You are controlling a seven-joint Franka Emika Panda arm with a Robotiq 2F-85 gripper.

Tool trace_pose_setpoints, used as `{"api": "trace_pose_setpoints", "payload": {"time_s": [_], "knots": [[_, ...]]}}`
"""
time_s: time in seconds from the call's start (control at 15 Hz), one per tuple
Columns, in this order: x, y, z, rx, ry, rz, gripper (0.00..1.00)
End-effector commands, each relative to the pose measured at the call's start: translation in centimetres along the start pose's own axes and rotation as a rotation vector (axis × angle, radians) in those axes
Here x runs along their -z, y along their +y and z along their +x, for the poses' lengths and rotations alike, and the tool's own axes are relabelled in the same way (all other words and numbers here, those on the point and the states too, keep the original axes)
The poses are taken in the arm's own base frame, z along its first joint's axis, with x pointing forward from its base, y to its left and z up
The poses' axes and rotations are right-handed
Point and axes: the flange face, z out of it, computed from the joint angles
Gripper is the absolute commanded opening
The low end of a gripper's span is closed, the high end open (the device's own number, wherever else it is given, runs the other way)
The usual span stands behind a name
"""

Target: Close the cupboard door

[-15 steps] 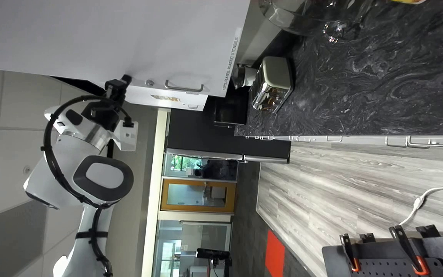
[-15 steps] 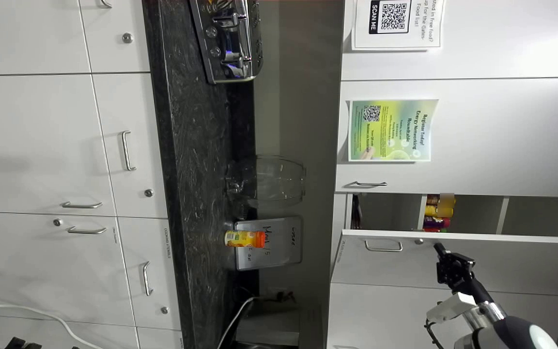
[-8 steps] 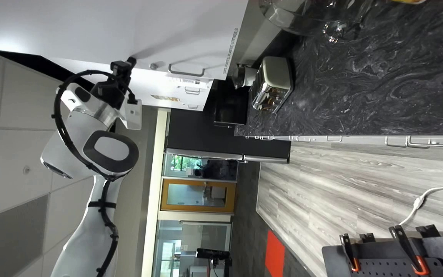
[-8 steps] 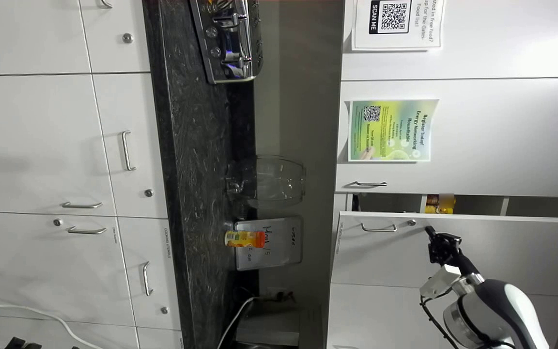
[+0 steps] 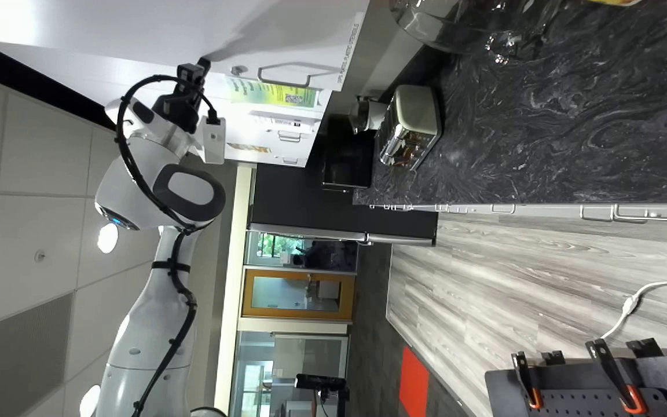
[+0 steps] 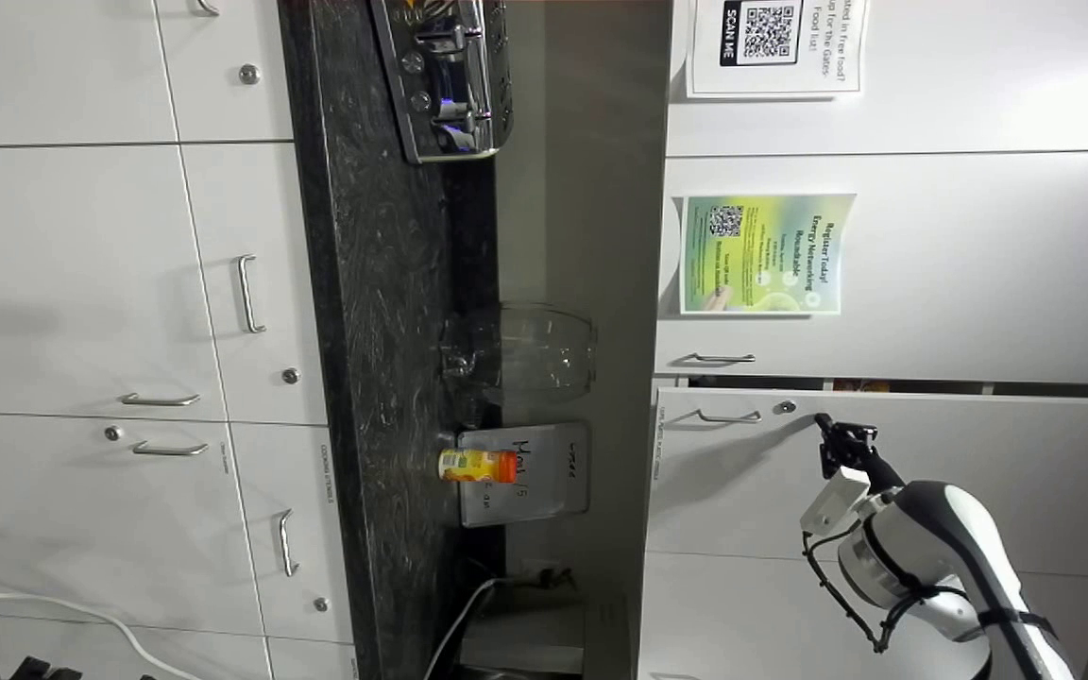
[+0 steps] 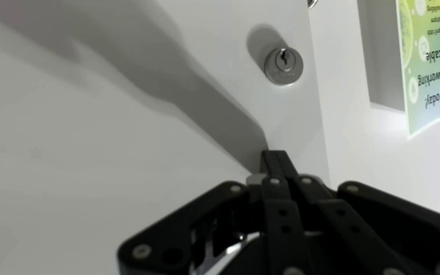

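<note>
The cupboard door point(image 6: 988, 444) has just swung further in and stands now almost level with the neighbouring front point(image 6: 978, 274), which carries a green poster point(image 6: 761, 255). Between them only a thin dark gap point(image 6: 941, 387) is left, so I judge the closing nearly finished, with one short push missing. From left to right in an exterior view come the silver handle point(image 6: 731, 419), which nothing holds, the round lock point(image 6: 785, 407), and the end effector point(image 6: 823, 419). Its fingers point(image 7: 269, 162) are pressed together, pinching nothing, and their tips seem to touch the door. Compared with half a second ago, the gap is clearly narrower and the coloured packets point(image 6: 854, 385) inside are almost hidden from where I stand.
</note>
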Motion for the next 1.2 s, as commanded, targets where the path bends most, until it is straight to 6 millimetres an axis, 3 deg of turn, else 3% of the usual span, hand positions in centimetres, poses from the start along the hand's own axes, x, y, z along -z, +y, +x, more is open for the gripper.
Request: {"api": "trace_pose_setpoints", "payload": {"time_s": [0.0,0.67,1.0,1.13], "knots": [[-2.8,-0.4,1.0,0.017,0.047,-0.037,0.0],[-7.7,1.8,0.8,0.024,0.047,-0.128,0.0],[-6.5,2.4,1.5,0.012,0.05,-0.136,0.0],[-4.8,2.3,2.0,0.011,0.027,-0.131,0.0]]}}
